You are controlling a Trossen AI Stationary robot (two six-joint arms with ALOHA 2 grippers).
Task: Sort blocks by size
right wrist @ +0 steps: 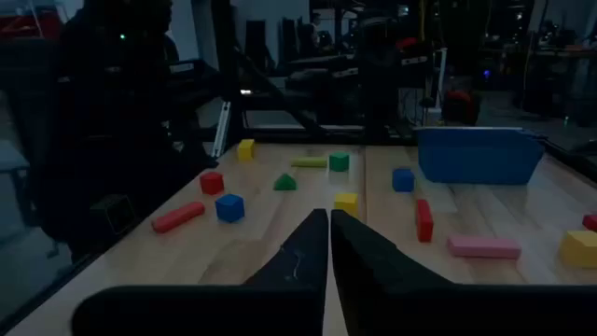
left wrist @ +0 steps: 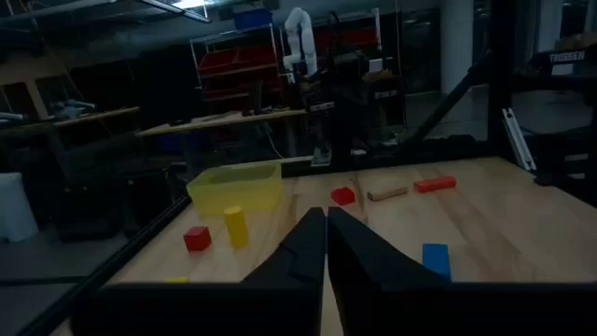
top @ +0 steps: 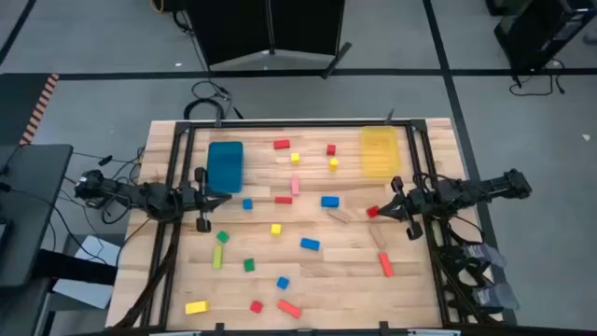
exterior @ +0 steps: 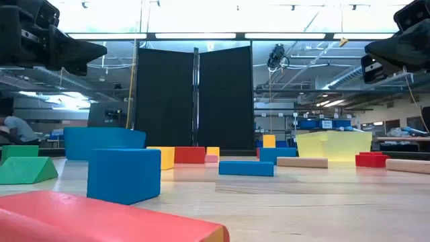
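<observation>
Several small wooden blocks lie scattered flat on the table (top: 410, 299): cubes such as a blue one (top: 247, 203) and a yellow one (top: 276, 229), and bars such as a pink one (top: 295, 185) and a red one (top: 385, 265). My left gripper (top: 224, 199) hangs shut above the table's left side, beside the blue bin (top: 225, 165). In its wrist view the left gripper (left wrist: 326, 219) holds nothing. My right gripper (top: 377, 212) hangs shut above the right side, its tip over a small red block (top: 371, 213). Its wrist view shows the right gripper (right wrist: 328, 217) with nothing in it. The low view shows both grippers well clear of the tabletop.
The blue bin stands at the far left and a yellow translucent bin (top: 379, 150) at the far right. A black frame (top: 280, 124) runs along the table's far edge and both sides. Bare wood (top: 345, 280) lies between the blocks in the near half.
</observation>
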